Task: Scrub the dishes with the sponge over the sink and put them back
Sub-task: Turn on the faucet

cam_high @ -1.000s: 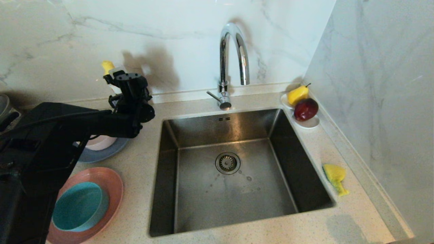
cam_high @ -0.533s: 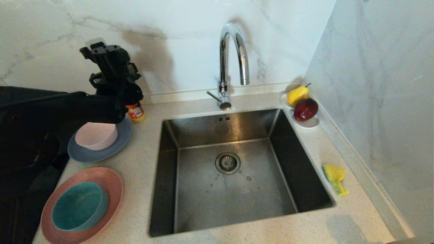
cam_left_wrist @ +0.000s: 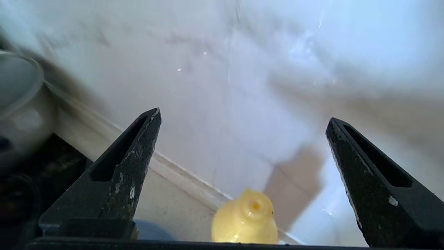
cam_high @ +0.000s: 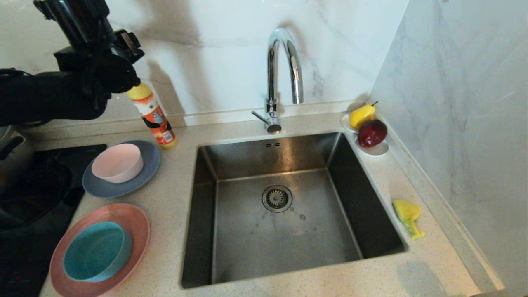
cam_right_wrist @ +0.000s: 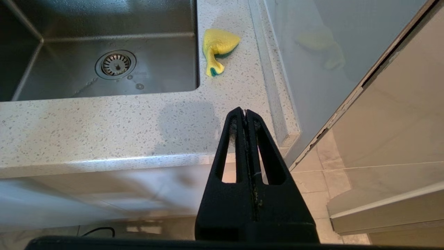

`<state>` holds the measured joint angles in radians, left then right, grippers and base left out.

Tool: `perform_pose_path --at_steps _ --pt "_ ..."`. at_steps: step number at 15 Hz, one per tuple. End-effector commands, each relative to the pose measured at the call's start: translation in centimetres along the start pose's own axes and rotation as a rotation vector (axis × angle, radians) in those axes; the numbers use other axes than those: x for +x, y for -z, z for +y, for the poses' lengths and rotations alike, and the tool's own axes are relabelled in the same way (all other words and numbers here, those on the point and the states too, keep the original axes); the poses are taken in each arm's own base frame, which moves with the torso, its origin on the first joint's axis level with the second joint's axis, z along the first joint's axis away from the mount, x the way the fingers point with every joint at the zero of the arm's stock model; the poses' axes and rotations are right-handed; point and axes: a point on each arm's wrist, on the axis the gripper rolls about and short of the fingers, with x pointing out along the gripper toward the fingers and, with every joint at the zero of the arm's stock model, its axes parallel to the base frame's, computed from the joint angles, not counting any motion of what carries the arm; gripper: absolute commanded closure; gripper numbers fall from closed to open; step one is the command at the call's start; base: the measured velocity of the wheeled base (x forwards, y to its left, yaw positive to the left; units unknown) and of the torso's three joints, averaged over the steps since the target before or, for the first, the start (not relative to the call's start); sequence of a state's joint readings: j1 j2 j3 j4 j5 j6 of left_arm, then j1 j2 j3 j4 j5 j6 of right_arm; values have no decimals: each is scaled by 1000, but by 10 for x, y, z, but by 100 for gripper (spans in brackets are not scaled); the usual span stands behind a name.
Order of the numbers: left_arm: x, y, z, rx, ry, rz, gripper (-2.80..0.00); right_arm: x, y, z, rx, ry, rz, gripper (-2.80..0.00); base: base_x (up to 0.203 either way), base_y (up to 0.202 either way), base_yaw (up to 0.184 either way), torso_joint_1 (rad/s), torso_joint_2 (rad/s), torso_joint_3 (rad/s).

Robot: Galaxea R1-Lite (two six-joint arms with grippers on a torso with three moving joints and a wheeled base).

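Counter edge: where the pale speckled stone counter (cam_right_wrist: 86, 125) ends nearest me, I see my right gripper (cam_right_wrist: 245, 113) hanging off its front lip over a tiled floor (cam_right_wrist: 322, 173), fingers pressed together on nothing.
Sponge: the yellow sponge (cam_high: 407, 215) lies bent on the counter strip to the right of the sink, green layer showing at its edge, close to the basin rim and well apart from both grippers.
Near-left dishes: a pink plate (cam_high: 136, 225) sits at the counter's front left corner with a teal bowl (cam_high: 97, 251) resting in it.
Sink: the square steel sink (cam_high: 231, 239) takes up the middle of the counter, its round drain strainer (cam_high: 276, 198) near the centre of the floor.
Further-left dishes: a grey-blue plate (cam_high: 150, 163) holds a pale pink bowl (cam_high: 117, 163), just beside a black cooktop (cam_high: 62, 154).
Back of counter: an orange soap bottle (cam_high: 154, 117) with a yellow cap stands behind that plate; the chrome faucet (cam_high: 282, 70) rises behind the sink; a small white dish (cam_high: 377, 150) in the right corner carries a yellow pear (cam_high: 362, 114) and a red apple (cam_high: 372, 133).
Left gripper: I have my left gripper (cam_left_wrist: 242, 119) raised above the bottle's cap, fingers spread wide and empty, facing the wall.
Room: white marble walls (cam_high: 214, 53) meet at the right rear corner.
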<state>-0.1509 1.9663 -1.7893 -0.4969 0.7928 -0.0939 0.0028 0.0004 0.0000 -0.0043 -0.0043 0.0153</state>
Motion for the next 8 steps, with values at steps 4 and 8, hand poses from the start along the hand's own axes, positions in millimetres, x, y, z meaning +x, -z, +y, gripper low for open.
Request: perform_pose_path --at_steps 4,8 --pt "-46 -91 36 -46 61 -33 0 0 0 0 0 0 -1 0 0 0 0 0 0 0" --pt "-52 -92 38 -30 95 0 0 0 0 0 0 0 -1 0 0 0 0 0 0 0"
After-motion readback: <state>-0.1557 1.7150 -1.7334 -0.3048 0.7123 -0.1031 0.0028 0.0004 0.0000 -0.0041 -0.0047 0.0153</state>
